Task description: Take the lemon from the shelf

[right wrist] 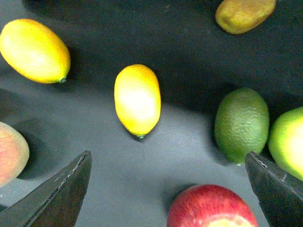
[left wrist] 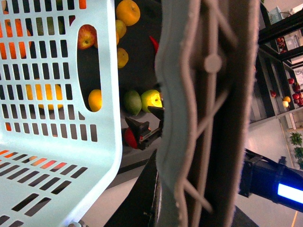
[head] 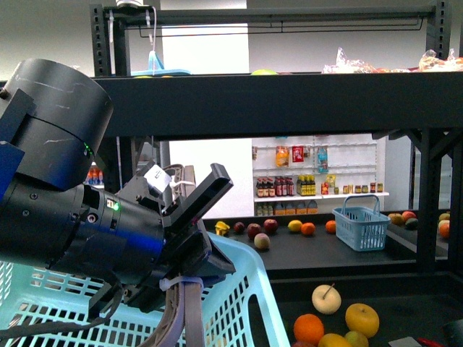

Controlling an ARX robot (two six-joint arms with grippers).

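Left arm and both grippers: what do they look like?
The left arm is black, with a scuffed drum-shaped joint, blue panels, small green lights and a grey sleeved cable. Seen up close, its finger is pale grey with a ribbed lattice. The right gripper shows two dark wedge-shaped fingertips.

Through my right wrist camera I see a dark grey flat shelf board (right wrist: 180, 47). Resting directly on it, each apart from the others: a bright yellow oval lemon (right wrist: 137, 99), a larger yellow oval fruit (right wrist: 34, 50), a bumpy dark green lime (right wrist: 241, 124), a shiny red apple (right wrist: 210, 208) and a brownish-green fruit (right wrist: 245, 14).
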